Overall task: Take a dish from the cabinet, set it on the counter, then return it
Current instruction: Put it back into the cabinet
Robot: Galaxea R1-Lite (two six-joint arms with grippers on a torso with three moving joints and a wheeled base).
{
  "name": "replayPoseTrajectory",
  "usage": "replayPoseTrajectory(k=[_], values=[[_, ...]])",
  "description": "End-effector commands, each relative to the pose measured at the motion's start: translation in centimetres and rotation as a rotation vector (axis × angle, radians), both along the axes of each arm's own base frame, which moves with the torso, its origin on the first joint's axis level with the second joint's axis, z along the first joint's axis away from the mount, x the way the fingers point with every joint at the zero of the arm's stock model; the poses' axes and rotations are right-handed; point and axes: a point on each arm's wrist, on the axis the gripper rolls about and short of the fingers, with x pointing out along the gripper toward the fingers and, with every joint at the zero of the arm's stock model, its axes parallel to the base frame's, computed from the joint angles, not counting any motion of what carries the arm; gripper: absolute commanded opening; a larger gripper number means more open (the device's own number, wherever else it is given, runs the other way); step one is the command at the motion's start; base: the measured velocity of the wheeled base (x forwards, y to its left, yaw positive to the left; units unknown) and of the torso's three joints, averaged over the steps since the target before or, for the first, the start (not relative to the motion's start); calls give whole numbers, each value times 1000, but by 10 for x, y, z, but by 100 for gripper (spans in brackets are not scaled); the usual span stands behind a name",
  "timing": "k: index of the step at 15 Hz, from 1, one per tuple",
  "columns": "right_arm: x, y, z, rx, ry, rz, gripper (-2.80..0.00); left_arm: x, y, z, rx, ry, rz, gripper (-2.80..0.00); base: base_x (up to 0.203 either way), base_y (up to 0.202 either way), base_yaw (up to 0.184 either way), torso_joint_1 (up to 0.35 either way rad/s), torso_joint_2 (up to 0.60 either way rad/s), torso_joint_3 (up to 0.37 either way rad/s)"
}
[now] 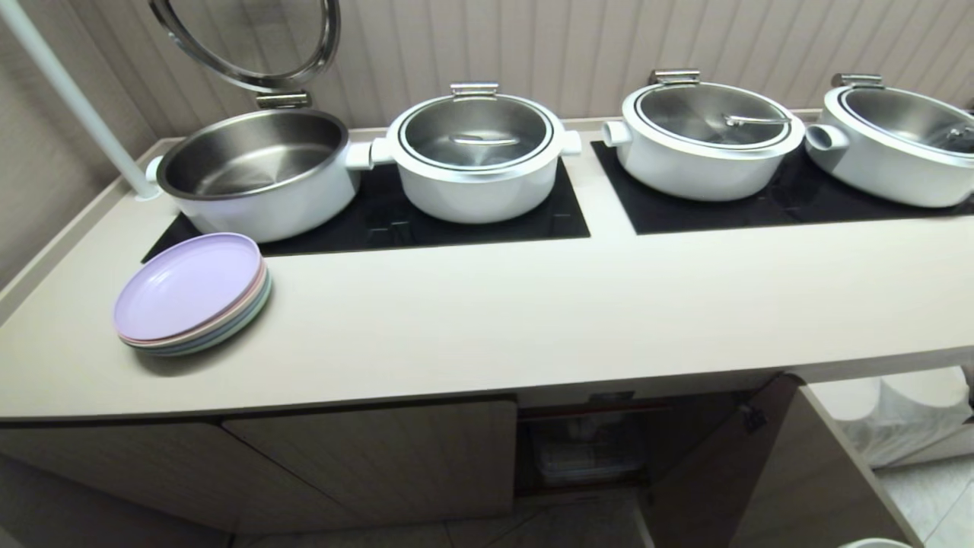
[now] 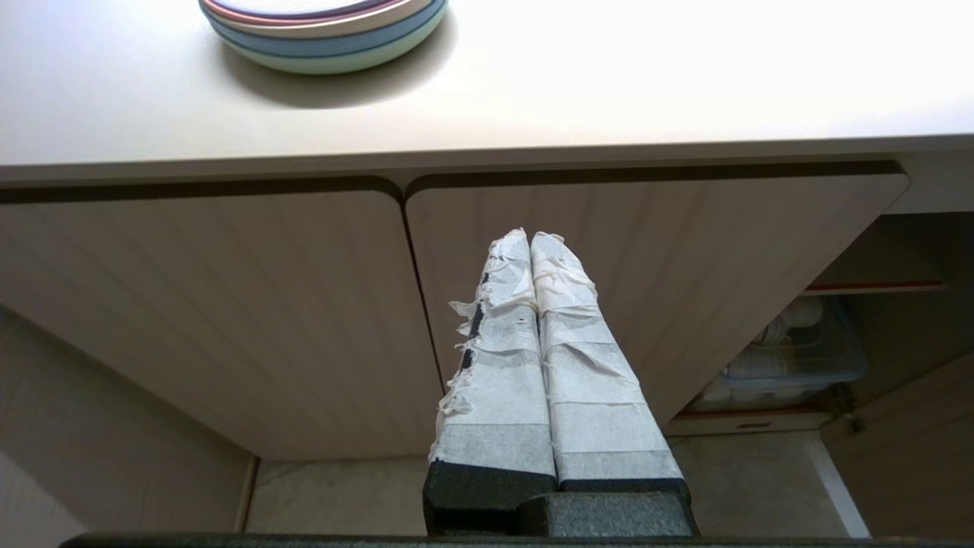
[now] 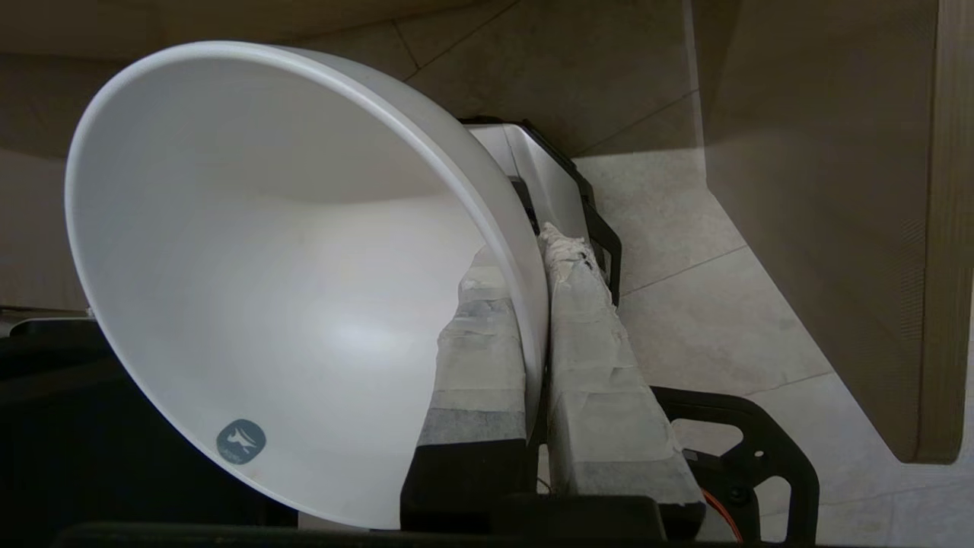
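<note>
**Bowl pinched by its rim, low beside the open cabinet**

The bowl hangs in the right gripper, whose taped fingers are clamped on the rim wall, one inside and one outside. That edge grip suits a deep, smooth bowl with no handle, though it leaves the bowl tipped on its side over the floor tiles, almost out of the head view.

The cabinet stands open under the counter, a clear bin of white crockery on its shelf.

The left gripper, jaws pressed together and empty, idles before the closed doors. The plates sit stacked at the counter's left, leaving bare worktop for the bowl.
</note>
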Motion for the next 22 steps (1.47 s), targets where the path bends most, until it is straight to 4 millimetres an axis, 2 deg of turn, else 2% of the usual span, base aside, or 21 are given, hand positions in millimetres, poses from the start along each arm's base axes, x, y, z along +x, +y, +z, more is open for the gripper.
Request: replayPoseTrajectory(k=[1,13,22], values=[[0,0,-1,2,7,1,-280,0,0,0,0,-1,1,-280,0,0,0,0,0,0],[-4,2,-2,65,9,43,-280,0,0,0,0,-1,1,-280,0,0,0,0,0,0],[-11,8,-4,135,37,165,-280,0,0,0,0,-1,1,-280,0,0,0,0,0,0]])
